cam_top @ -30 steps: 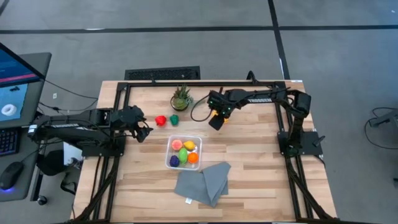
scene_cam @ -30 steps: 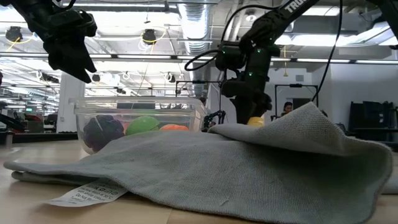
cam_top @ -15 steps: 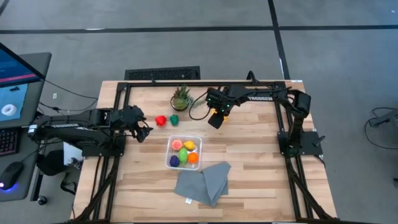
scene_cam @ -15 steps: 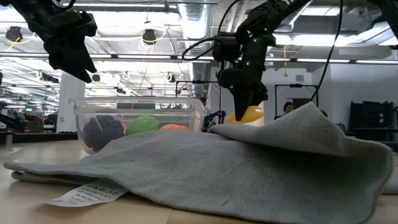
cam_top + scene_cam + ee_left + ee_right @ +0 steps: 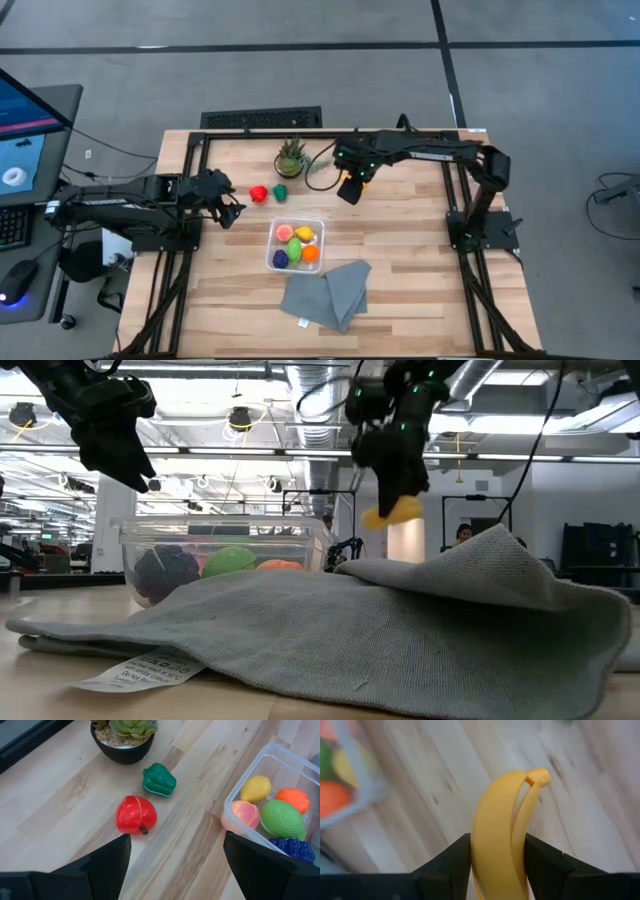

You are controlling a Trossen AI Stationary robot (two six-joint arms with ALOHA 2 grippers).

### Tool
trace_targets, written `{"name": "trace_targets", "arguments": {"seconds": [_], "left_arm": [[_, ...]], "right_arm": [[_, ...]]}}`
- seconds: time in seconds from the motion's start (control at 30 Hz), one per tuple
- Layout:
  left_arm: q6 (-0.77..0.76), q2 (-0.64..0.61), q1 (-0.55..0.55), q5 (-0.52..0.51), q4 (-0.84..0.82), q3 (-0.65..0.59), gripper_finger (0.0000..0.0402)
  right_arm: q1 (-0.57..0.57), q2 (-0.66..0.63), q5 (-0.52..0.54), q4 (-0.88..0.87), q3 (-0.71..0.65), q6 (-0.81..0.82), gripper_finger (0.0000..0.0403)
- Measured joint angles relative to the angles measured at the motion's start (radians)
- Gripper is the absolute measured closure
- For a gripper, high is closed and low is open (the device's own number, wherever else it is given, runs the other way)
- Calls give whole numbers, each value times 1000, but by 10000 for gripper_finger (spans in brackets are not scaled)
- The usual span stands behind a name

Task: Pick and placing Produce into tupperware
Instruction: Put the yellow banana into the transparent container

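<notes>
My right gripper (image 5: pixel 350 186) hangs over the far middle of the table, shut on a yellow banana (image 5: pixel 501 830) that also shows below its fingers in the low view (image 5: pixel 392 512). The clear tupperware (image 5: pixel 277 228) sits mid-table and holds lemon (image 5: pixel 255 788), orange (image 5: pixel 292 799), peach (image 5: pixel 238 815), lime-green (image 5: pixel 281 818) and purple (image 5: pixel 295 849) produce. A red fruit (image 5: pixel 136 814) and a green pepper (image 5: pixel 159 779) lie on the wood behind it, off its far left corner. My left gripper (image 5: pixel 230 208) waits open at the left, above the table. My right gripper pinches the banana between its two fingers (image 5: pixel 445 865), one on each long side (image 5: pixel 485 855). The fingers come from above, pointing steeply down. The banana runs along them, its stem end (image 5: pixel 538 776) past the fingertips, and hangs clear of the table.
A spiky potted plant (image 5: pixel 292 157) stands at the far edge, just behind the red fruit and pepper. A folded grey cloth (image 5: pixel 325 292) lies on the near side of the tupperware. Bare wood stretches to the right of the tupperware.
My right gripper has gone up, still shut on the banana. The banana has come up from low behind the cloth to hang well clear of the table.
</notes>
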Motion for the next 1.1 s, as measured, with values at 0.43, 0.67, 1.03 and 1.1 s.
{"name": "trace_targets", "arguments": {"seconds": [0.43, 0.67, 1.03, 1.1], "left_arm": [[19, 0, 0, -8, 5, 0, 95], [14, 0, 0, -8, 7, 0, 95], [13, 0, 0, -8, 44, 0, 95], [13, 0, 0, -8, 53, 0, 95]], "right_arm": [[27, -269, 46, 83, 0, 42, 212], [103, -365, 115, 110, 0, 62, 219], [262, -387, 262, 122, -1, 93, 215], [291, -386, 286, 127, -1, 99, 214]]}}
